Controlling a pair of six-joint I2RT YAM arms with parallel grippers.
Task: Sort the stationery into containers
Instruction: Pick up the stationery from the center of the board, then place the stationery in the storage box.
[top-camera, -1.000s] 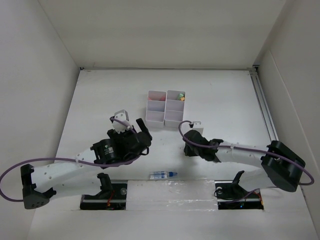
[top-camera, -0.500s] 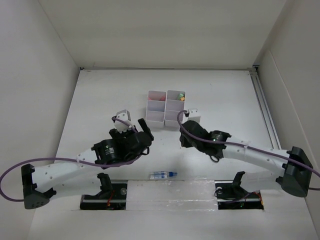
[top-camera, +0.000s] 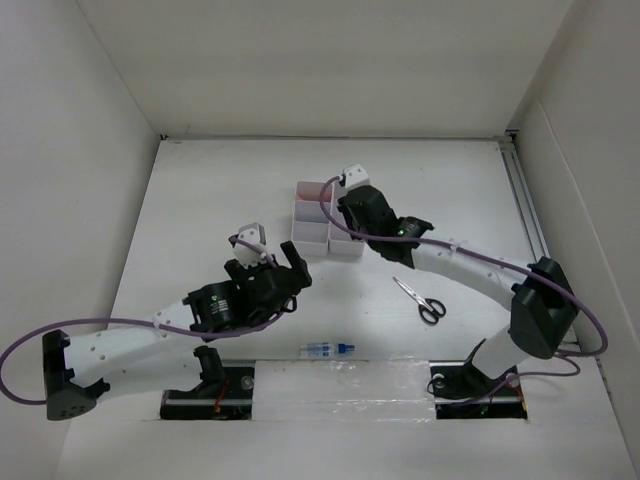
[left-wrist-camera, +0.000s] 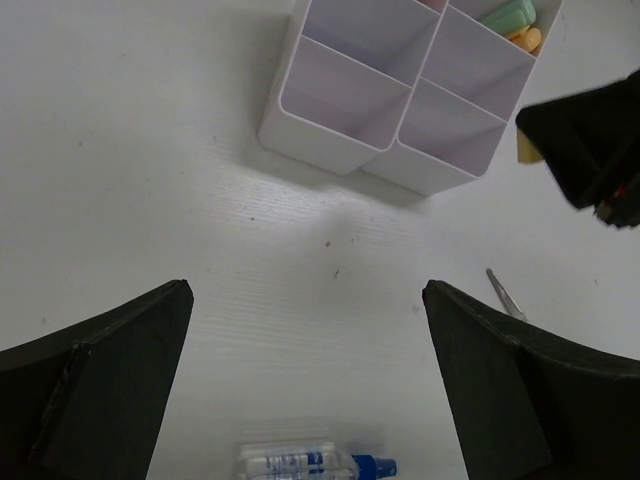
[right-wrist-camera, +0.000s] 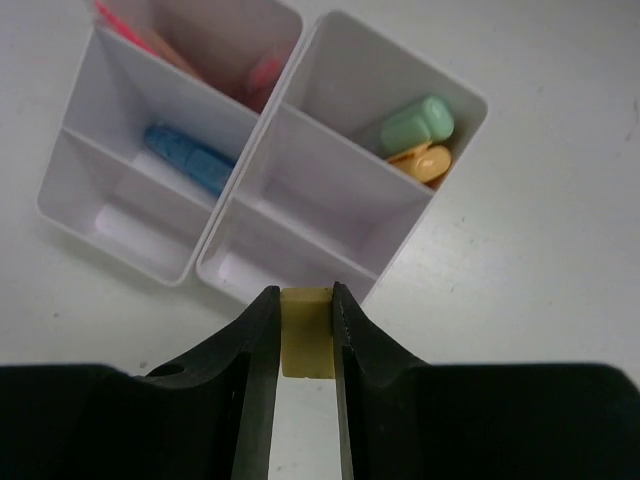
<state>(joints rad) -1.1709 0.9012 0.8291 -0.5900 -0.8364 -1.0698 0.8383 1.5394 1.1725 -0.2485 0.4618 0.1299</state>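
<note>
Eraser cube (right-wrist-camera: 306, 345) is pinched in your part-closed right hand (right-wrist-camera: 303, 300), above the white organizer's (right-wrist-camera: 262, 135) near edge. You're at delivery: move over a free compartment, then let go. Your left hand (left-wrist-camera: 305, 295) hangs wide open and empty, near the organizer.

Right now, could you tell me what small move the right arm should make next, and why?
Probably bring the right gripper over an empty compartment of the organizer's right column before releasing: it is shut on the tan eraser, and two cells there look empty.
</note>
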